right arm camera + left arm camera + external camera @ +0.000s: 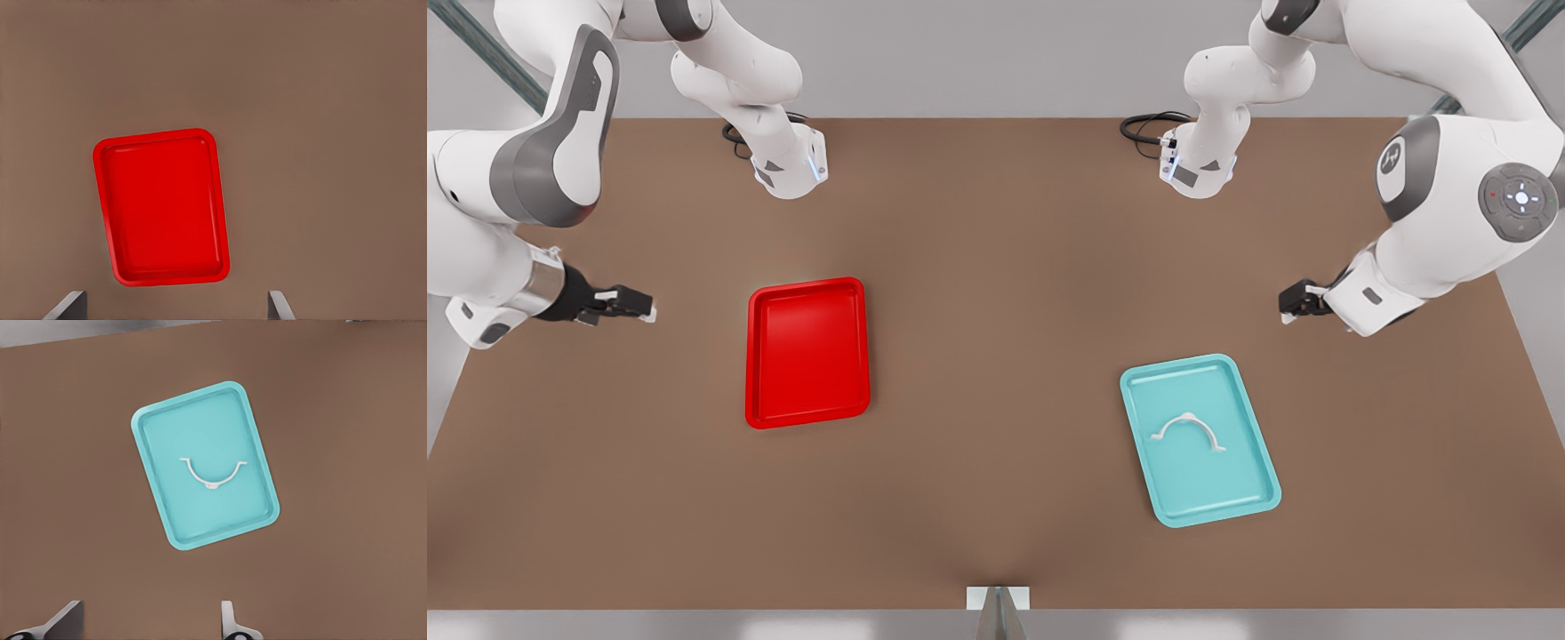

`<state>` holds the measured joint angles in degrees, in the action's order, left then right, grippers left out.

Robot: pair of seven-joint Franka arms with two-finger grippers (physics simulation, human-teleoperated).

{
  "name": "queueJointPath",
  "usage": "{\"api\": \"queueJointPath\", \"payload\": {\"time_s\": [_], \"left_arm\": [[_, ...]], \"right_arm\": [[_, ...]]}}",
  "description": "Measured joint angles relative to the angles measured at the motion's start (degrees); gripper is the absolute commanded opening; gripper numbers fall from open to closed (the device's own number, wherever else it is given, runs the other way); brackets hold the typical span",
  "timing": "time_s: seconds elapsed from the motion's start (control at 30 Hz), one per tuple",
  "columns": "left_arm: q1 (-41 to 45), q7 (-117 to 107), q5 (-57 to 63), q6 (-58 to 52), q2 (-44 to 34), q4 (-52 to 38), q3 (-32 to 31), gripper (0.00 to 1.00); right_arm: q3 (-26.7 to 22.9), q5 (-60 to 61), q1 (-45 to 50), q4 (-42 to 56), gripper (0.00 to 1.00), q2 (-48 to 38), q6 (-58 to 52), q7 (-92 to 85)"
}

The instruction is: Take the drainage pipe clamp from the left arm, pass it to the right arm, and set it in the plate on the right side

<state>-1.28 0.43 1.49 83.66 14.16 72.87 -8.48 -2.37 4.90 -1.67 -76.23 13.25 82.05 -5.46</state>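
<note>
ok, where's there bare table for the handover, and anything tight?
Widest bare stretch of table: between the red tray and teal tray. The red tray is empty. The clamp lies mid-floor in the teal tray, so little spare room there. Left gripper and right gripper, both open, wait at the table's sides.

Left arm (1449,204) enters from the upper right of the front view, elbow bent, wrist angled down toward frame centre. Left gripper (1291,302) sits at the right edge of mid-frame, above the surface; in the left wrist view its fingertips (230,623) stand well apart, nothing between them.

Right arm (507,178) mirrors it from the upper left. Right gripper (636,307) is at left mid-frame, pointing inward, fingers (67,307) spread wide and empty. Both hover.
</note>
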Motion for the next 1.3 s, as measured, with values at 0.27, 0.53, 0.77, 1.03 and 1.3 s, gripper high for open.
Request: {"api": "queueJointPath", "payload": {"time_s": [0.27,0.53,0.77,1.03,1.3], "left_arm": [[2.78,-9.0,4.04,18.98,23.73,0.08,0.28,1.0],[1.46,-23.41,7.53,43.73,27.87,15.51,0.36,1.0],[-0.18,-32.1,7.83,53.86,27.74,21.93,0.32,1.0],[-0.12,-37.93,8.06,57.34,27.75,23.61,0.34,0.6],[-0.03,-41.2,8.25,58.02,27.52,25.35,0.4,0.52]], "right_arm": [[-0.04,0.07,-0.3,0.0,1.0,0.01,2.51,-1.72],[0.0,0.07,-0.28,0.0,1.0,0.16,3.13,-2.83],[0.08,0.07,-0.26,0.0,1.0,0.18,3.26,-3.37],[0.3,0.05,-0.04,0.19,1.0,0.18,3.3,-3.69],[0.35,0.07,0.0,0.21,1.0,0.18,3.33,-3.88]]}}
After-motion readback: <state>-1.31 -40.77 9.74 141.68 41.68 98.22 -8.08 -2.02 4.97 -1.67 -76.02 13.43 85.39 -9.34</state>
